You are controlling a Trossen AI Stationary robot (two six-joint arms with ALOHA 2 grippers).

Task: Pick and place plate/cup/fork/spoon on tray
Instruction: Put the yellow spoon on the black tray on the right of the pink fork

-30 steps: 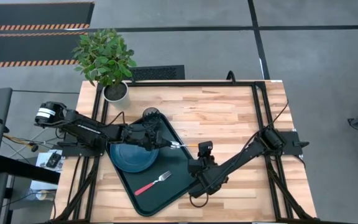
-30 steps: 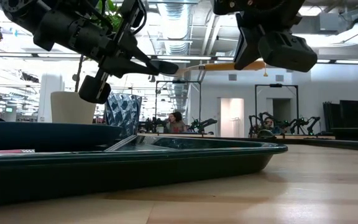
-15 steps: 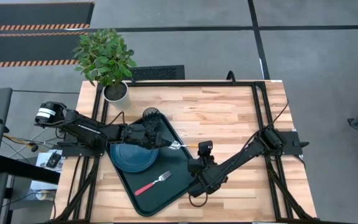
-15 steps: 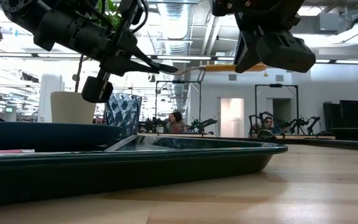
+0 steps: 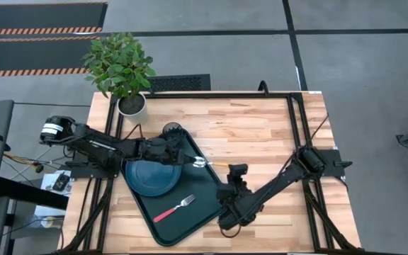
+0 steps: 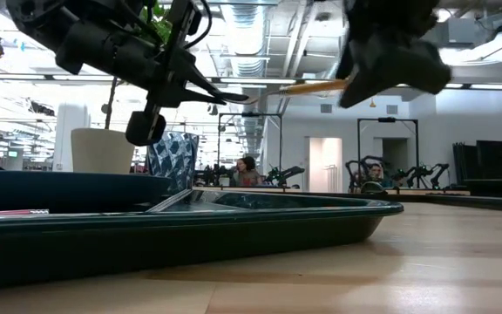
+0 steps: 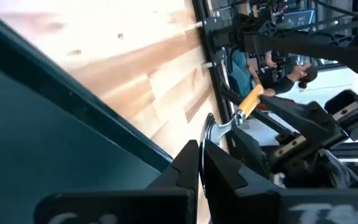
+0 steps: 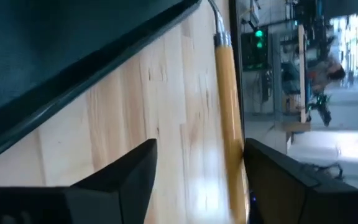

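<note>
A potted plant (image 5: 120, 67) stood at the wooden table's (image 5: 261, 127) eleven o'clock corner, above grey floor (image 5: 211, 42) and hazard-striped mats (image 5: 37, 31).

Two dark, jointed robot arms

Black cables are seen along the right arm (image 5: 275, 185); a white cylindrical band is borne by the left arm (image 5: 94, 144) at its base, beside the wooden table (image 5: 261, 127).

Light wooden table (image 5: 261, 134) with a black frame at centre of the high view; potted green plant (image 5: 121, 67) in a white pot (image 5: 132, 105) at its upper-left corner; hazard-striped floor mat (image 5: 37, 32) at upper left; seated person (image 6: 249, 170) in the room beyond, low view centre
</note>
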